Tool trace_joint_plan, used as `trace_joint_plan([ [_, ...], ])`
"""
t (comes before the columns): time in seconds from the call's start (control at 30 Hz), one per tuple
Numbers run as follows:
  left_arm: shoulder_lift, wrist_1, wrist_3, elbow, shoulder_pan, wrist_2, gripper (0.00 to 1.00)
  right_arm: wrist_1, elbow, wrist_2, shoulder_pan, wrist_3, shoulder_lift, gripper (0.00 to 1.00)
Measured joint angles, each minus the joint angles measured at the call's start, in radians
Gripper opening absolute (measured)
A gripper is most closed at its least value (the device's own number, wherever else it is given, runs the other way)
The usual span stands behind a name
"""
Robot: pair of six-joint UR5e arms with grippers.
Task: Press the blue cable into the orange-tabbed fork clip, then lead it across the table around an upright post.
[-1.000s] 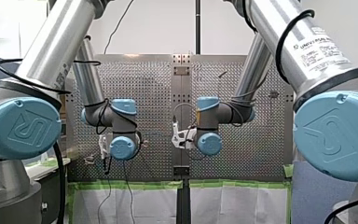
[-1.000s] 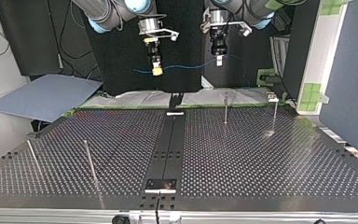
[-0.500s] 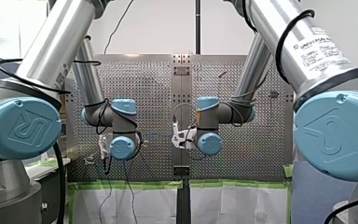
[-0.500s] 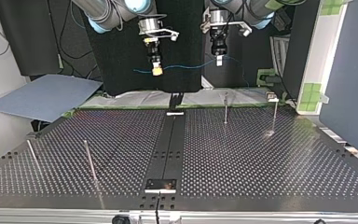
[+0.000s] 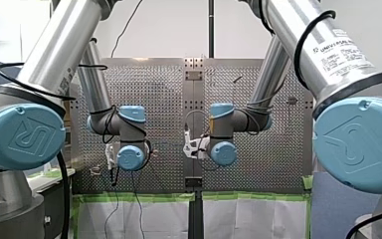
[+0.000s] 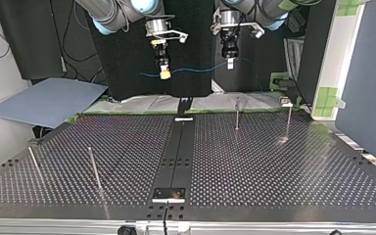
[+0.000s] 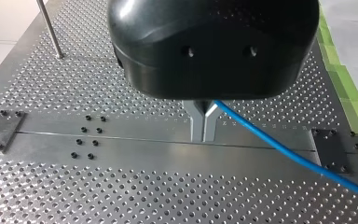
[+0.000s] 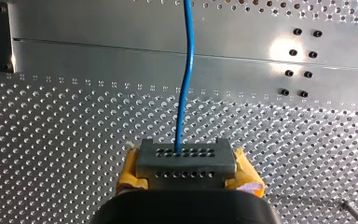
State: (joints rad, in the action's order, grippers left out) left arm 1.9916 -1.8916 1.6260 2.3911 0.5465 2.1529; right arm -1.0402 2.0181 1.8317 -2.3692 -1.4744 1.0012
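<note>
The thin blue cable (image 6: 196, 70) hangs in the air between my two grippers, above the far edge of the perforated table (image 6: 274, 166). My left gripper (image 6: 230, 63) is at the top view's right. In the left wrist view its metal fingers (image 7: 203, 136) are shut on the cable (image 7: 279, 147), which trails off to one side. My right gripper (image 6: 165, 74), with yellow pads (image 8: 130, 170), is shut on the cable (image 8: 185, 70), which runs straight ahead of it. No orange-tabbed clip can be made out for certain.
Thin upright posts stand on the table: two at the top view's far right (image 6: 236, 115) (image 6: 289, 122) and two at its near left (image 6: 94, 169) (image 6: 34, 164). A dark centre strip (image 6: 178, 152) runs across the table. A small fitting (image 6: 286, 103) sits at the far right edge.
</note>
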Motion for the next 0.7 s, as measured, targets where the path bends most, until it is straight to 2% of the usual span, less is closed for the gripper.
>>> trace_joint_plan([
  [0.43,0.0,0.0,0.0,-0.001,0.001,0.0,0.0,0.001,0.0,-0.001,0.0,0.0,0.0,0.0],
  [0.53,0.0,0.0,0.0,-0.001,0.001,0.0,0.0,0.01,-0.006,0.0,-0.009,0.004,-0.008,0.0],
  [0.7,0.0,0.0,0.0,-0.001,0.002,0.0,0.0,0.036,-0.01,0.0,-0.024,0.007,-0.048,0.0],
])
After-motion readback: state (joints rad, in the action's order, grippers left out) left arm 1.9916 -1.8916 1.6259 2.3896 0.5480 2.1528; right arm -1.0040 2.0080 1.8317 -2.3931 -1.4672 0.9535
